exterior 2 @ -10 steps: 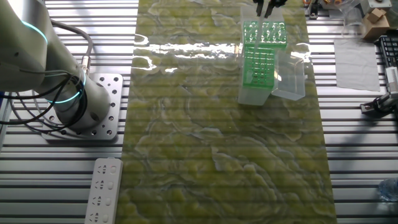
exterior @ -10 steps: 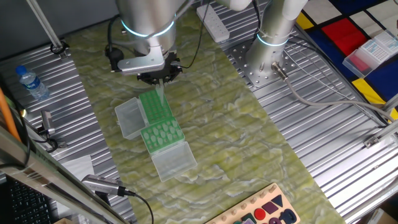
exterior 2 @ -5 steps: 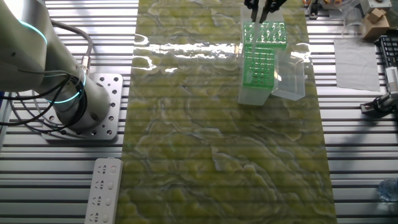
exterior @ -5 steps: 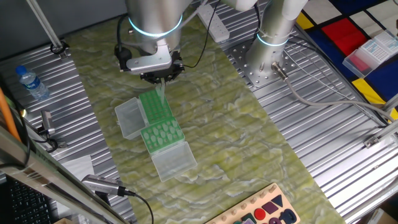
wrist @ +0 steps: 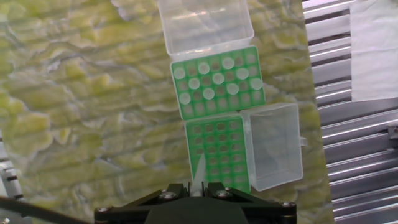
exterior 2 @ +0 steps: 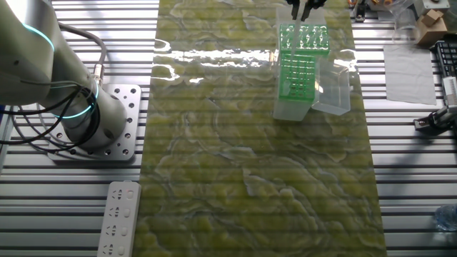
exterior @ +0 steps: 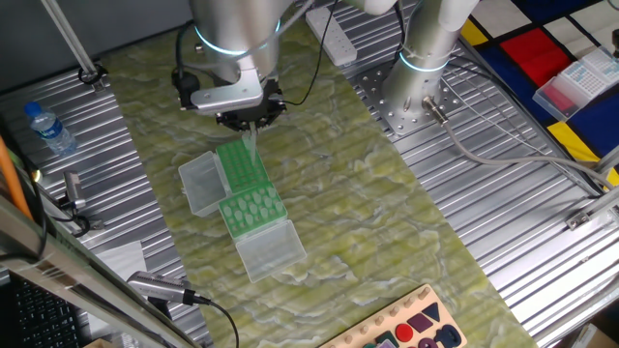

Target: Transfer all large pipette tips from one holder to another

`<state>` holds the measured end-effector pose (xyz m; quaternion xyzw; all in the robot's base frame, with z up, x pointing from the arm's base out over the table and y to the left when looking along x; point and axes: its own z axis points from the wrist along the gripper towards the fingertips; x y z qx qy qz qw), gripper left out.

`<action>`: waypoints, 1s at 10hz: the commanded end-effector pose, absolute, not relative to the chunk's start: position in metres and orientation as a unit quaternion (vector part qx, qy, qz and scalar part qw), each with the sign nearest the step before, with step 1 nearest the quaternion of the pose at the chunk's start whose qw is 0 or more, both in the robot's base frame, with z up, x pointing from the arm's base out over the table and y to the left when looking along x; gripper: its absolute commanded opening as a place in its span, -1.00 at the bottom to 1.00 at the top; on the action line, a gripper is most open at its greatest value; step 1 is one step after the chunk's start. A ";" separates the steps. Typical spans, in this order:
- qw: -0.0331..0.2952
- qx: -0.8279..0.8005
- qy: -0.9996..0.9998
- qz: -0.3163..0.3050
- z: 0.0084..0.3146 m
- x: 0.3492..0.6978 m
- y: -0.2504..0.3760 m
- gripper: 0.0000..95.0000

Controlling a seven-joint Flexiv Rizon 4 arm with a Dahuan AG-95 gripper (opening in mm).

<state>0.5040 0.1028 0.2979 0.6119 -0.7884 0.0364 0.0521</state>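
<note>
Arm upright over the table, gripper (exterior: 250,123) pointing straight down, fingers close together

Work surface: ribbed metal table (exterior: 503,184) with a yellow-green marbled mat (exterior: 338,193) laid down its middle. On the mat: two green tip racks end to end, touching. Far rack (wrist: 217,81) carries large pipette tips (wrist: 211,78) in part of its holes; near rack (wrist: 217,152) shows open holes. Each has a clear lid hinged open, lying on the mat: one lid (wrist: 205,26) past the far rack's end, the other lid (wrist: 277,144) beside the near rack. On bare metal: water bottle (exterior: 48,128), white power strip (exterior 2: 118,218), arm base plate (exterior 2: 107,121).
</note>
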 end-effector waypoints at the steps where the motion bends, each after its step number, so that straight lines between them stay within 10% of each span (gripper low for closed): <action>1: 0.029 0.582 -0.812 0.018 0.297 0.503 0.103 -1.00; 10: 0.036 0.543 -0.839 0.011 0.297 0.503 0.103 -1.00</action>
